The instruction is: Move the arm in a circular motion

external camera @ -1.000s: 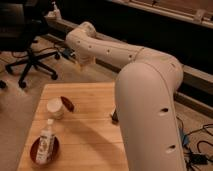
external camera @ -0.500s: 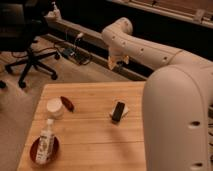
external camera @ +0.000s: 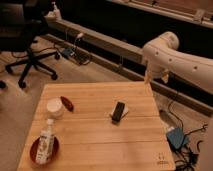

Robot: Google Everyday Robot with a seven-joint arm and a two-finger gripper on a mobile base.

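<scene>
Where the wooden table (external camera: 100,145) reaches its far right corner, the arm (external camera: 175,57) comes in from the right, above and just beyond that corner. Its gripper (external camera: 149,76) hangs down near the table's far edge. It is partly open and not holding anything. On the table sit a black device (external camera: 118,111), a white cup (external camera: 54,106) and a bottle (external camera: 46,142).

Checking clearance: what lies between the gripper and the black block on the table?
Camera view: only bare tabletop between the gripper, hanging by the table's far right corner, and the black block.
</scene>
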